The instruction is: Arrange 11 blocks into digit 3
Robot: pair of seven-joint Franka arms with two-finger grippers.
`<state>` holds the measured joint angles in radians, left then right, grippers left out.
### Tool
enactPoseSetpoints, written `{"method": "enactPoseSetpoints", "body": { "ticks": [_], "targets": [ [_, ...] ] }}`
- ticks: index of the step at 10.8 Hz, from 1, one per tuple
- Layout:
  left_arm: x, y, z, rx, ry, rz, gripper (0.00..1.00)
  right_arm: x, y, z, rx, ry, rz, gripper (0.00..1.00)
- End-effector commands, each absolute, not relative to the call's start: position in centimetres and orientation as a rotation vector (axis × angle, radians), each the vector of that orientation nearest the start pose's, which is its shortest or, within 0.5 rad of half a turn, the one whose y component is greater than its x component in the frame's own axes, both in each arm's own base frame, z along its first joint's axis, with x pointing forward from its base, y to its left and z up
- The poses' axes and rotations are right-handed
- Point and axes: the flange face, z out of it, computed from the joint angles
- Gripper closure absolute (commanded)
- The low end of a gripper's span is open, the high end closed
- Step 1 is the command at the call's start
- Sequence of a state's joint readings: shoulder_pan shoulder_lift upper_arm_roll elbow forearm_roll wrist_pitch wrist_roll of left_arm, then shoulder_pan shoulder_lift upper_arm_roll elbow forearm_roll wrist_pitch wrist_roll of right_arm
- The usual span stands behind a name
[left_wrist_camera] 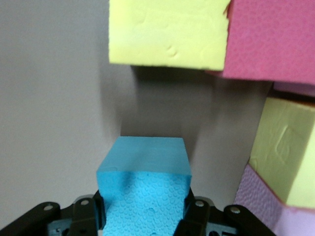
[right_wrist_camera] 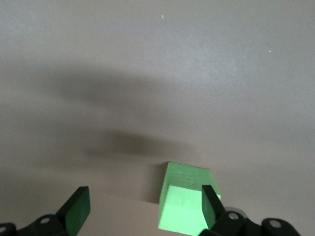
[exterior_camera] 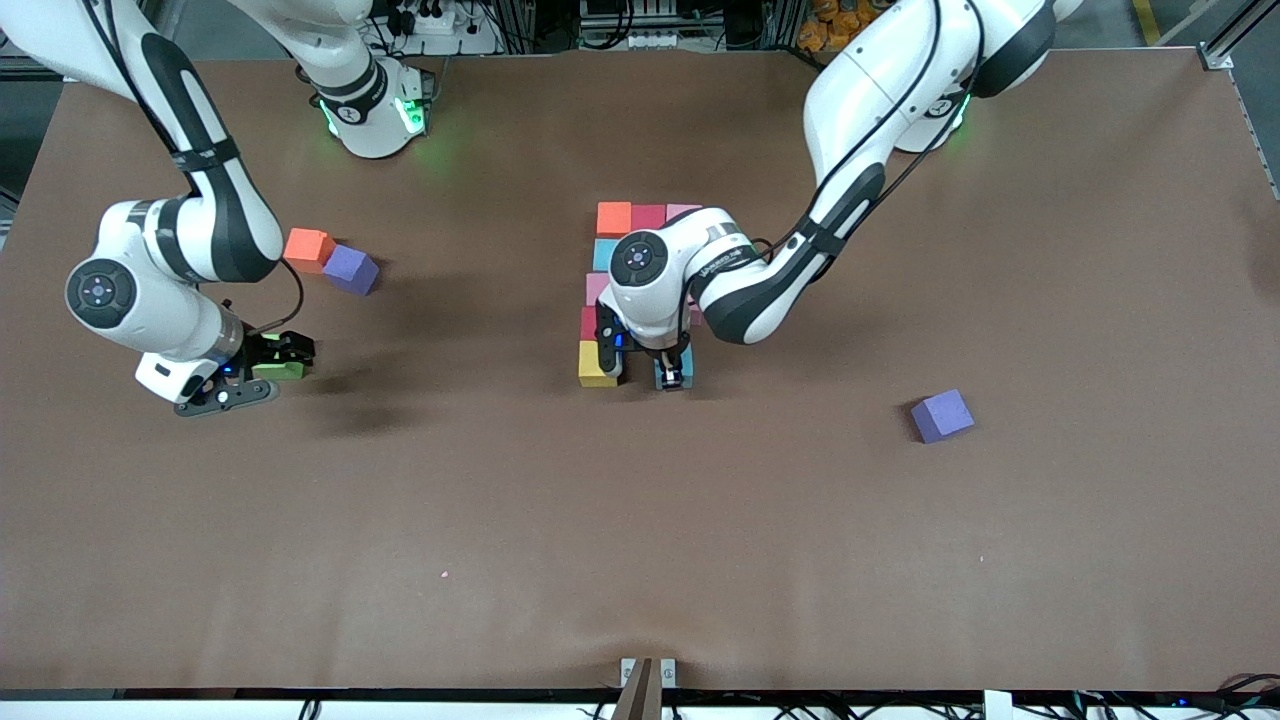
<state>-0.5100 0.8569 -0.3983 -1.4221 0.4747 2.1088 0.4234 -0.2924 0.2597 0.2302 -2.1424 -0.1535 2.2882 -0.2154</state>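
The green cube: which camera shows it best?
The right wrist view: the green cube fills the foreground beside one finger of the open right pincer. The front view shows only a sliver; the left wrist view shows none.

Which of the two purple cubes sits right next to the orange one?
The purple cube toward the right arm's end of the table; it touches a loose orange cube. The other purple cube lies alone.

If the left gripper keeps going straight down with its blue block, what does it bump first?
Probably just the table. The left gripper, shut on the blue block, points into the gap beside the yellow block.
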Motion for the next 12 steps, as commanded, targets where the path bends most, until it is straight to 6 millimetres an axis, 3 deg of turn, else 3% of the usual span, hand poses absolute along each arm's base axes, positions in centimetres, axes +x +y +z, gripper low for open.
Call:
{"method": "enactPoseSetpoints", "body": {
  "ticks": [1,3,5,8,9,11,12],
  "targets": [
    [50.1,-52.9,20.2,-2.257,2.042,0.106,0.78,54.5,-4.1,28.2,-3.141,-0.430,0.161,0.00],
    [49.4,-53.7,19.9,-2.265,2.055,0.112,0.78,54.7,-4.6,28.4,-3.136,-0.462,0.152,0.00],
    [48.8,-54.7,19.6,-2.263,2.067,0.109,0.78,55.4,-4.5,31.3,-3.153,-0.450,0.129,0.00],
    [48.3,-55.6,19.3,-2.253,2.072,0.103,0.78,57.9,-4.5,38.0,-3.123,-0.357,0.069,0.00],
    [48.1,-56.1,19.3,-2.248,2.080,0.097,0.78,58.1,-3.9,40.4,-3.102,-0.341,0.071,0.00],
    [48.2,-56.4,18.9,-2.242,2.081,0.090,0.78,58.4,-4.6,45.1,-3.114,-0.306,0.047,0.00],
    [48.3,-56.3,18.6,-2.238,2.076,0.092,0.78,58.9,-5.1,48.7,-3.125,-0.263,0.032,0.00]
  ]
}}
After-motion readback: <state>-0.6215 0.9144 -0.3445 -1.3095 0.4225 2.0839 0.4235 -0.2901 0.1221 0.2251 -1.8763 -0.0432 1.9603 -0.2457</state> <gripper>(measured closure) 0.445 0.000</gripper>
